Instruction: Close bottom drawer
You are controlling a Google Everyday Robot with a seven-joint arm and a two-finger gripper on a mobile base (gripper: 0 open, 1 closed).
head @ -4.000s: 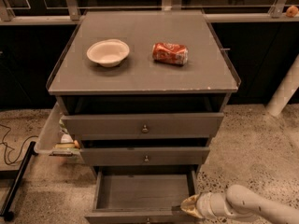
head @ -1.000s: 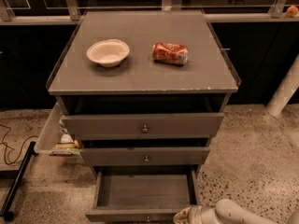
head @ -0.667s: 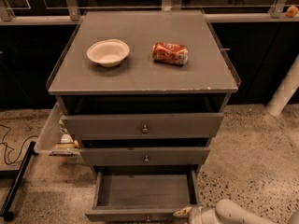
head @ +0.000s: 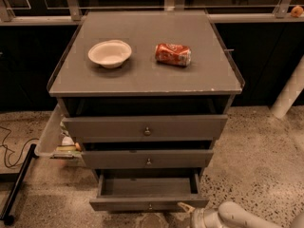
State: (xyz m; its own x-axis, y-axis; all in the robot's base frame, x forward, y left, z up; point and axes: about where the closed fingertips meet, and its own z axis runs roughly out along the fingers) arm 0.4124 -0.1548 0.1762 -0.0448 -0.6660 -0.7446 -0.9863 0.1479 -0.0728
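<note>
The bottom drawer [head: 148,203] of the grey cabinet stands partly pulled out, its plain grey inside [head: 147,186] showing and its small round knob [head: 150,206] at the lower edge. My gripper [head: 186,208] on the white arm [head: 237,216] sits at the bottom right, its tip at the drawer front's right end. The middle drawer [head: 148,159] and top drawer [head: 145,126] above stick out a little.
A white bowl [head: 109,52] and a red can on its side [head: 173,54] lie on the cabinet top [head: 142,75]. A clear bin [head: 51,133] with items hangs at the cabinet's left. A black cable and bar [head: 14,184] lie on the speckled floor at left.
The bottom drawer has slid in and shows less of its inside than before. My gripper has moved from the drawer's right side to its front right end.
</note>
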